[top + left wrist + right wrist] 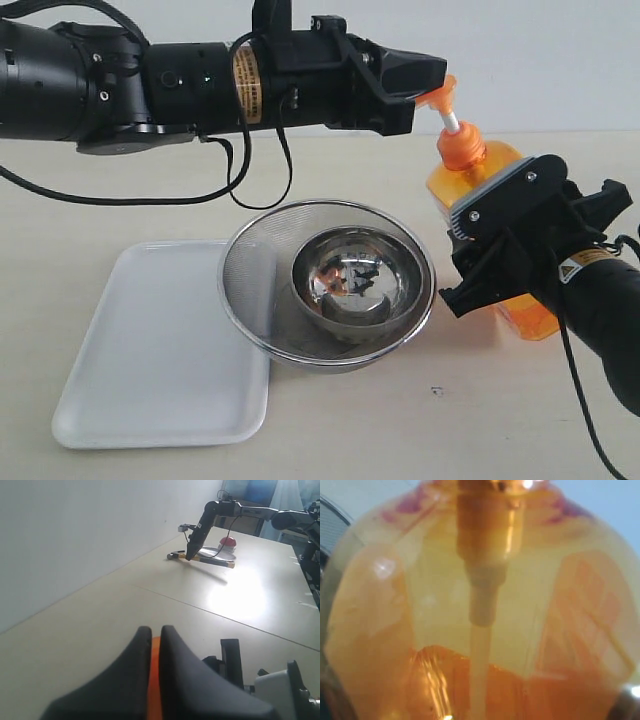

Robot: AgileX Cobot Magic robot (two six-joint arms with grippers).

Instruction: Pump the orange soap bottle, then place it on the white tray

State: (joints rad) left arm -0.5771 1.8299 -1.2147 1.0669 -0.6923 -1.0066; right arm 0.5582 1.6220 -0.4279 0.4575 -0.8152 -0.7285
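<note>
just one bottle (pixel 443 186), one tray (pixel 150 345)

**Orange Filling the Whole Picture**

The orange soap bottle (pixel 480 605) is sitting right up against the lens, its translucent wall glowing and blurring. A pale tube (pixel 480 665) is running through its middle inside, and a deeper orange patch (pixel 440 685) is showing around part of that tube.

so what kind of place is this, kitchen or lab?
Probably a robotics lab: another robot arm on a far table, bare white wall, plain beige tabletop.
</note>
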